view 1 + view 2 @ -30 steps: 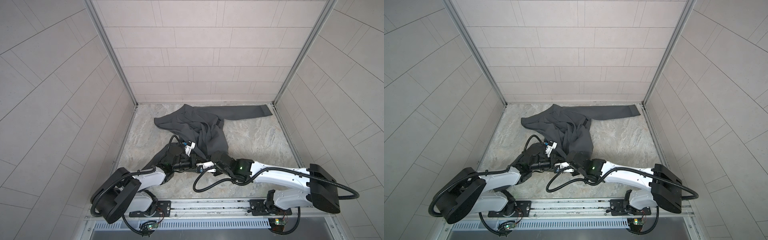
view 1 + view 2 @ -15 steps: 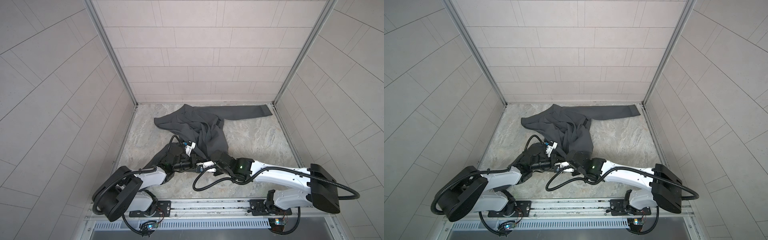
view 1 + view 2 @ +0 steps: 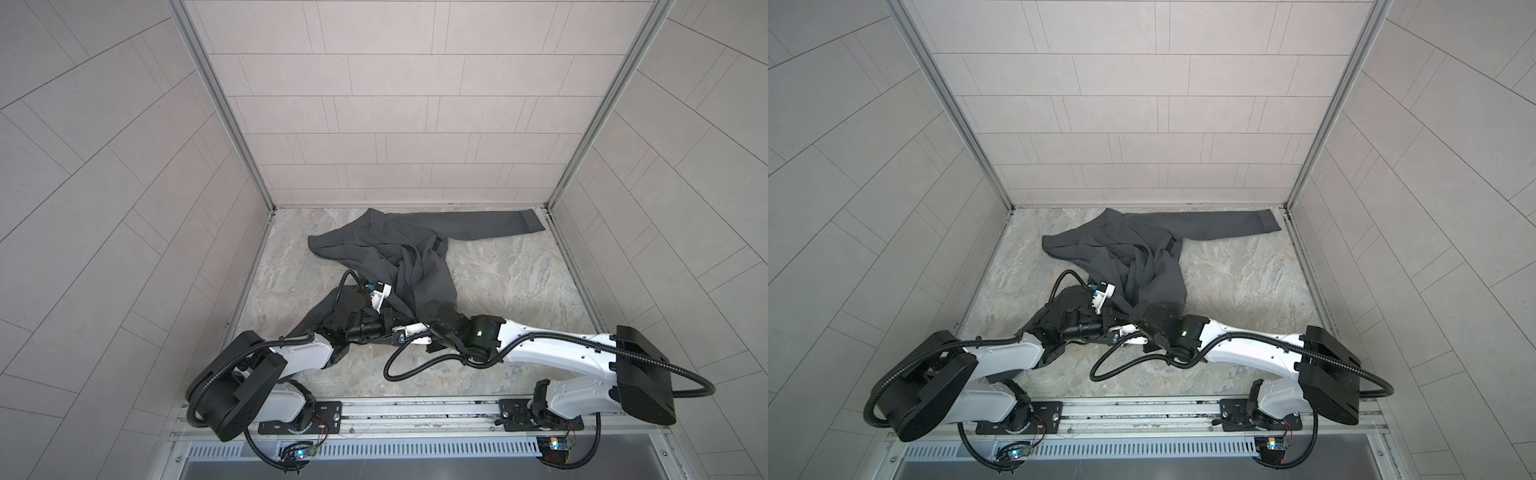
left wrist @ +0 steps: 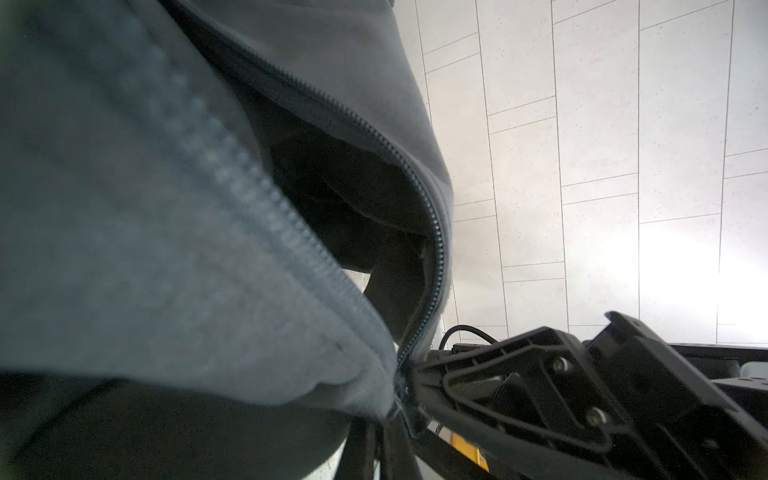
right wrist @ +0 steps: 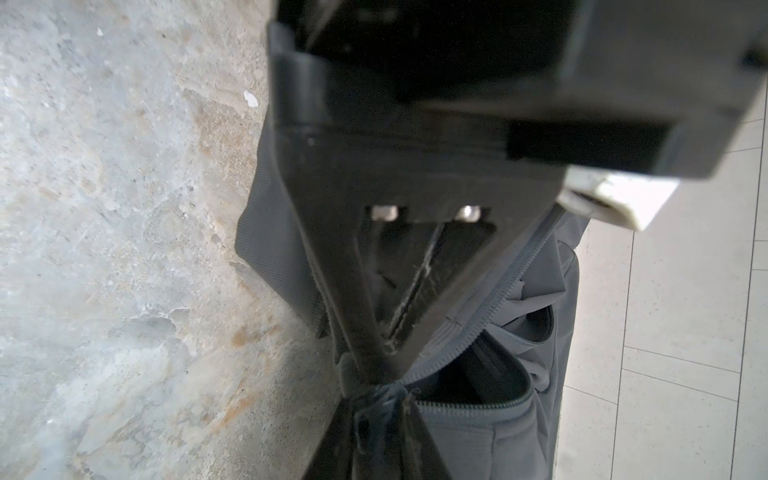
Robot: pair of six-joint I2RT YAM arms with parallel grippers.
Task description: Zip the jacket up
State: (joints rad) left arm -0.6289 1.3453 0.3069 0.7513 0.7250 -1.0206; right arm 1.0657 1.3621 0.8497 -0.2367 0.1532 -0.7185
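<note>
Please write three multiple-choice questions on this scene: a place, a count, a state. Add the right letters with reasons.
1. Where does the straight sleeve of the dark grey fabric jacket lie? A) near the front B) along the back wall C) under the jacket
2. How many white-and-black robot arms reach the jacket? A) one B) two C) three
3. How is its zipper? A) open above its base B) fully closed C) missing
B: it stretches beside that wall. B: left arm and right arm meet at its hem. A: the tooth rows stand apart.
</note>
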